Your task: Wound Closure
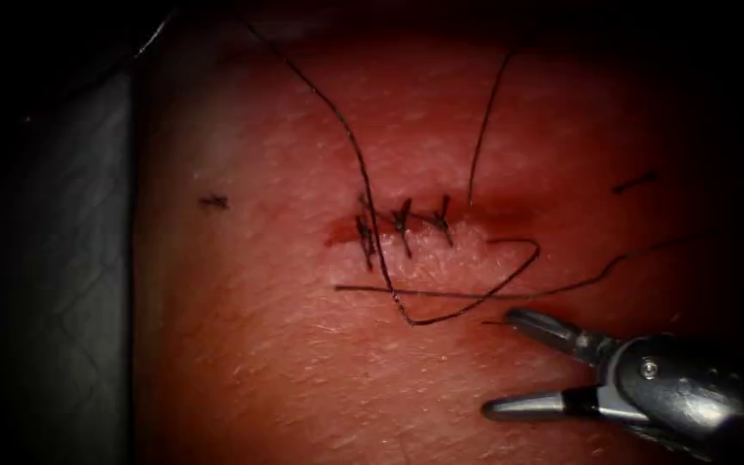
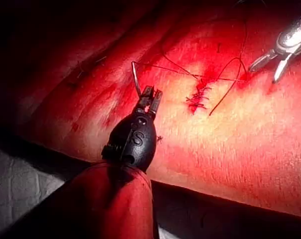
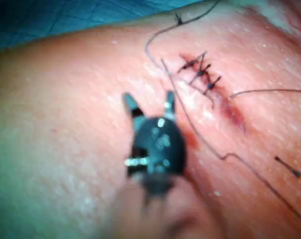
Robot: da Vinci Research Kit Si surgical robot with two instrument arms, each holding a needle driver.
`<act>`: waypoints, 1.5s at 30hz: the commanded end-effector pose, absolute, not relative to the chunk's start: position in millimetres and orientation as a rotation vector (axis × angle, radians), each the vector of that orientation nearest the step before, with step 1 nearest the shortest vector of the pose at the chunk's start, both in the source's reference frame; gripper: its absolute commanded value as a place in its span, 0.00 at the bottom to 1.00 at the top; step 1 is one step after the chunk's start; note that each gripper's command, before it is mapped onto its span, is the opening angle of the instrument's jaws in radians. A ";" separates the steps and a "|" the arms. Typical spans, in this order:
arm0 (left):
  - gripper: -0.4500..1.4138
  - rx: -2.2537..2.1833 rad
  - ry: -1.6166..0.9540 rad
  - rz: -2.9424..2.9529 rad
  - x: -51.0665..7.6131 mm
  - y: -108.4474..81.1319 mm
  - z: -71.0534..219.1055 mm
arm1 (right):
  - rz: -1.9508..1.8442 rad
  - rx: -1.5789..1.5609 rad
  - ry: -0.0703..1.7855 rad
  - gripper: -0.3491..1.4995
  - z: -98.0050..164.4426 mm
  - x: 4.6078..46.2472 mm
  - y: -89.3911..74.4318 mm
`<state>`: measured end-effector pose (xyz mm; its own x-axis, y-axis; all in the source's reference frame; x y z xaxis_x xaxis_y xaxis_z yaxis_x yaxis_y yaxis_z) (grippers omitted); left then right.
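Observation:
The cut (image 1: 406,226) in the tissue (image 1: 260,362) carries three dark stitches. Thread (image 1: 363,172) runs down across them, loops below the cut and trails off to the right. My right tool (image 1: 499,362) hovers below and right of the cut with its jaws wide open, holding nothing; the right wrist view has it (image 3: 148,99) near the stitches (image 3: 200,72). In the left wrist view my left tool (image 2: 150,97) is shut on the curved needle (image 2: 135,79) near one end. The needle stands up out of the jaws, clear of the tissue, a short way from the stitches (image 2: 198,97).
Short cut ends of thread lie on the tissue left (image 1: 213,201) and right (image 1: 635,182) of the cut. Red fluid stains the right end of the cut (image 1: 501,211). A dark mat (image 1: 62,258) borders the tissue's left edge.

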<state>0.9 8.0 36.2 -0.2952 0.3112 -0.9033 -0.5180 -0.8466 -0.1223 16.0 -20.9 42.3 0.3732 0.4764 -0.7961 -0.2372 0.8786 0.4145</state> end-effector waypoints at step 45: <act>0.00 -1.382 0.343 2.143 1.5 8.6 39.3 | 0.500 0.205 1.048 0.00 41.8 19.9 -24.7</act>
<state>1.7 8.5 38.8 -0.3114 0.3155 -0.8964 -0.5801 -0.8102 -0.0836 19.1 -23.3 41.6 0.4030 0.4829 -0.7774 -0.2983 0.8724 0.3872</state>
